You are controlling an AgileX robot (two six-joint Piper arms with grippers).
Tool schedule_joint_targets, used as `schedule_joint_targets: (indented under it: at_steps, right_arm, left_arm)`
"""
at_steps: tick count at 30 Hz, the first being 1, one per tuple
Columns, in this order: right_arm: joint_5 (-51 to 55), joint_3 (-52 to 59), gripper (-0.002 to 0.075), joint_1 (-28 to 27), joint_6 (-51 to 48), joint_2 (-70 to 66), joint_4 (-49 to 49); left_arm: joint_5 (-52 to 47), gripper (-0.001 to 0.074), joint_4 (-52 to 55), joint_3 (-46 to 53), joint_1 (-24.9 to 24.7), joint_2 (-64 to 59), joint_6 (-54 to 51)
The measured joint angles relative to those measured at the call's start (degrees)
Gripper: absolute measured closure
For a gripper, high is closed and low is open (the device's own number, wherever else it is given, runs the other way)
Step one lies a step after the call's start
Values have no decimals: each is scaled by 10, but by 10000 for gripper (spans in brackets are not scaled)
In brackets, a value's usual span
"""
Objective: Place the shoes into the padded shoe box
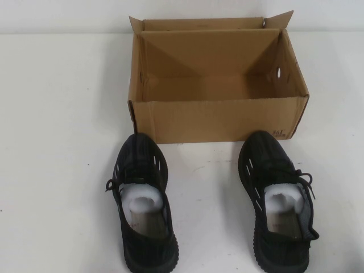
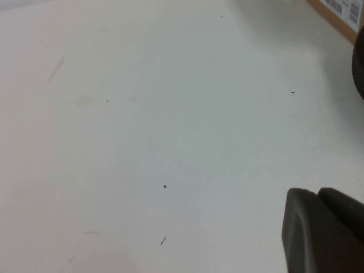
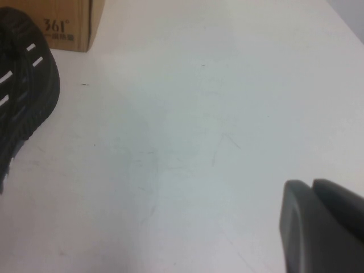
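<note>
**Both shoes still out, both arms parked: the risks sit in the first grasp**

The table (image 1: 57, 142) fills my high view, white and bare apart from the task's things. The padded shoe box (image 1: 219, 116) stands open at upper centre of the frame, flaps up, its interior showing only plain cardboard as far as I can see.

Below it, in the lower half, the left shoe (image 1: 143, 205) points its toe at the box's near left corner, nearly touching the wall. The right shoe (image 1: 277, 202) sits lower right, toe just short of the printed corner. Both carry white stuffing in the opening.

Neither arm appears in the high view. The left tool (image 2: 324, 230) shows only as a dark edge at the lower right of its wrist picture, over bare table; it is closed. The right tool (image 3: 321, 224) is the same, at lower right of its picture, with the right shoe's toe at the far left edge; it too is closed.

My worries: the soft knit upper may collapse or slip under a pinch. The toes sit so close to the box that a clumsy approach could shove it away. A loose lace could snag on the box rim, and a shoe lifted too low would catch the near wall.
</note>
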State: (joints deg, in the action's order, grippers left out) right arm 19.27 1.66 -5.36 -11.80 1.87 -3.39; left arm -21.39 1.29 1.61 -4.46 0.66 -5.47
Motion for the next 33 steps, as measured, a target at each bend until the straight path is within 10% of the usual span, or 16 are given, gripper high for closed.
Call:
schedule_joint_targets:
  at_steps: [11,21,33]
  right_arm:
    - [-50,0,732,0,0,0,-89]
    - [-164,0,732,0,0,0,-464]
    - [-125,-15,729,0,-5,-8,-503]
  left_arm:
    - [0,739,0,0,0,0,0]
    - [0,739,0,0,0,0,0]
    - [0,739,0,0,0,0,0]
